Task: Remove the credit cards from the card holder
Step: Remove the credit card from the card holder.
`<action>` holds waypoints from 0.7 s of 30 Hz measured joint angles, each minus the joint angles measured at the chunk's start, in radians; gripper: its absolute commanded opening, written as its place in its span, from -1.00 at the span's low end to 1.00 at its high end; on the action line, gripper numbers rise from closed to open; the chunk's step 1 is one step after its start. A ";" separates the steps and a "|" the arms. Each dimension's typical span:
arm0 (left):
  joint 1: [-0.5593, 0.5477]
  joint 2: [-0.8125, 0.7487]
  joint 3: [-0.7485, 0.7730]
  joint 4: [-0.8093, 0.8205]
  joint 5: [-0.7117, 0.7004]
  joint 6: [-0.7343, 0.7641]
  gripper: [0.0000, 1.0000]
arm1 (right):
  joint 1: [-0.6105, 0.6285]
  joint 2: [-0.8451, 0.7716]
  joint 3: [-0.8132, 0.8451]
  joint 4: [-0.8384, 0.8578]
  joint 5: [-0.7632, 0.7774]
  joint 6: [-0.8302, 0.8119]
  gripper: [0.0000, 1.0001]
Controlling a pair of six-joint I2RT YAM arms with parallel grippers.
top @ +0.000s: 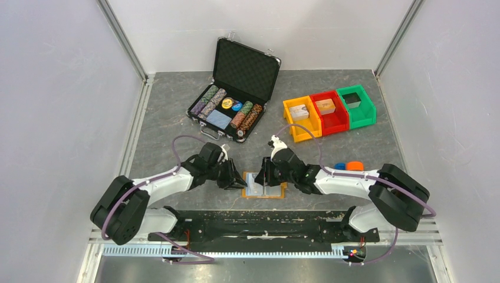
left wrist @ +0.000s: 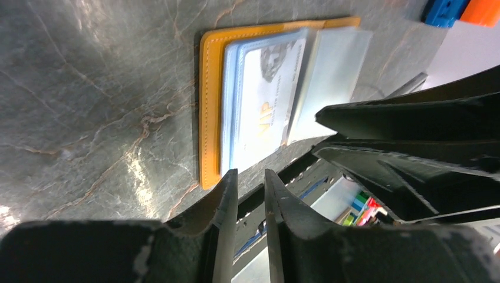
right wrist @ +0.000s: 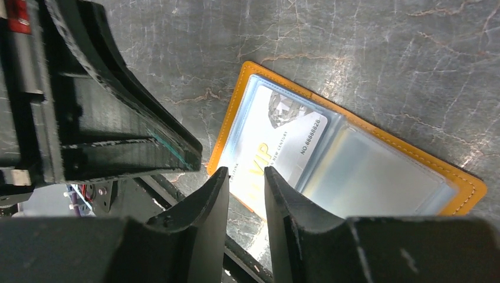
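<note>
Open card holder [left wrist: 209,106] at near edge of counter [top: 171,112]; left tool [left wrist: 250,177] and right tool [right wrist: 245,174] hover slightly parted, empty. Best: pin holder, pinch card [right wrist: 277,141] by edge.

Top view high above table [top: 177,106], both wrist views close over card holder [left wrist: 207,118]

From above, the left gripper [top: 239,181] is at the left edge and the right gripper [top: 268,177] covers the middle of the card holder [top: 280,193]; its cards [top: 257,187] are too small to read. In the left wrist view the right gripper's body hides the holder's lower right part, and the top edge cuts off 2 things, a blue object [left wrist: 445,10] and an orange object [left wrist: 483,10]. In the right wrist view the printed card [right wrist: 277,147] runs behind the jaws; contact cannot be told.
</note>
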 measured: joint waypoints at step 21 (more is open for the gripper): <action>0.009 0.137 0.056 0.121 0.027 0.002 -0.74 | 0.003 0.055 -0.028 0.006 0.069 0.043 -0.35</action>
